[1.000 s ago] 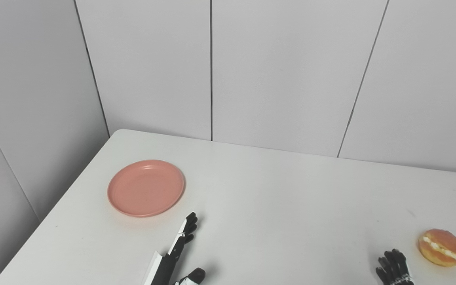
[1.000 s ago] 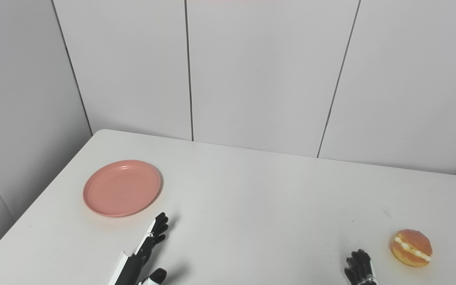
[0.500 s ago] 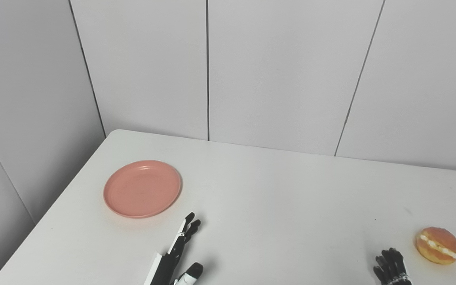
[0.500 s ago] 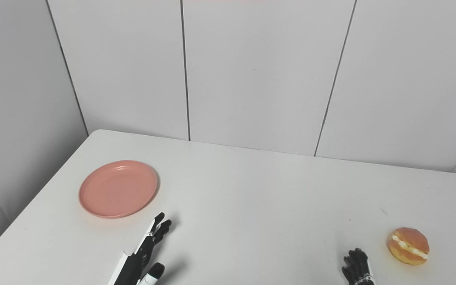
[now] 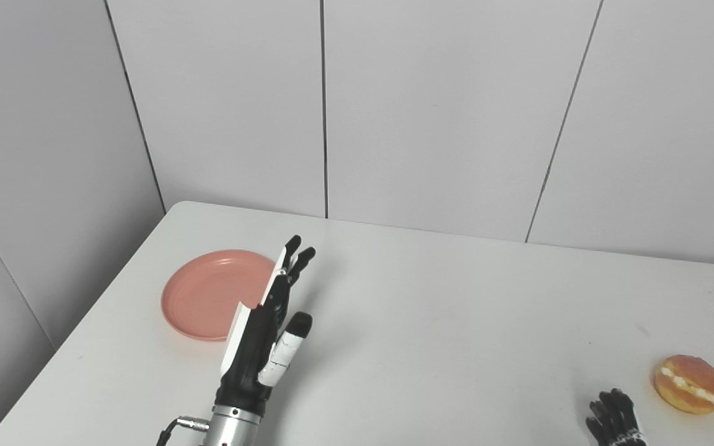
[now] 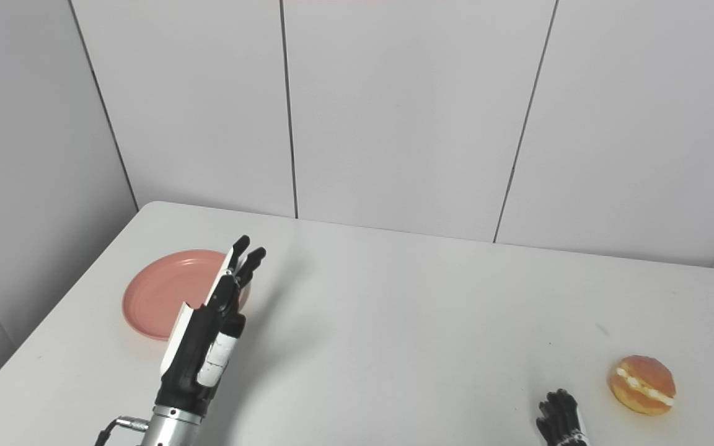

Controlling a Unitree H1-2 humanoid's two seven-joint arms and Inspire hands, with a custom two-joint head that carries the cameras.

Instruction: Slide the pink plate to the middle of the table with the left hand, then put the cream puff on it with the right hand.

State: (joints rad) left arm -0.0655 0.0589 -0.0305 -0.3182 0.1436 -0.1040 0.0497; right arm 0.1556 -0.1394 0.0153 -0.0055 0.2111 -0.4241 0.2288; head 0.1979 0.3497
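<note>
The pink plate lies flat on the white table at the left side. My left hand is raised above the table, open and empty, fingers stretched toward the back, and it covers the plate's right rim in the view. The cream puff, golden with a white cream band, sits near the table's right front. My right hand shows only as dark fingertips at the bottom edge, left of the cream puff and apart from it; its fingers look curled.
Grey panelled walls stand behind and to the left of the table. The table's left edge runs close beside the plate. A small dark mark is on the tabletop at the right.
My left hand has risen and moved forward from the bottom edge to beside the plate's right rim. The right hand, plate and cream puff have stayed in place.
</note>
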